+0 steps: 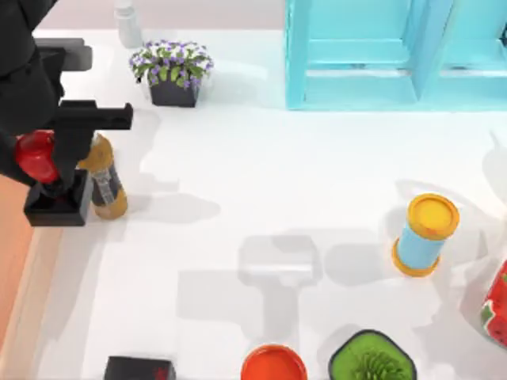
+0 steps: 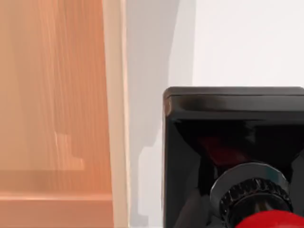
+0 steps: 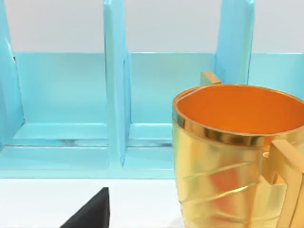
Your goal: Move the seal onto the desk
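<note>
The seal [image 1: 38, 156] has a glossy red knob on a black square base [image 1: 58, 206]. It stands upright at the far left of the white desk [image 1: 261, 174], right beside the rim of the wooden tray [image 1: 12, 261]. My left gripper [image 1: 57, 158] reaches down from the upper left and is shut on the knob. In the left wrist view the seal's base [image 2: 232, 114] lies over the desk [image 2: 247, 42], next to the tray's [image 2: 52, 95] pale rim. Whether the base touches the desk I cannot tell. My right arm is parked at the right, facing the shelf.
An amber bottle [image 1: 107, 186] stands touching the seal's right side. A flower pot [image 1: 173, 75] and white bottle [image 1: 127, 24] sit behind. Turquoise shelf [image 1: 396, 55] at back right, gold cup [image 3: 232, 161] before it. Yellow-lidded can [image 1: 425, 235], orange-red lid [image 1: 273, 364], green plant in a dark pot, black box [image 1: 139, 370] along the front.
</note>
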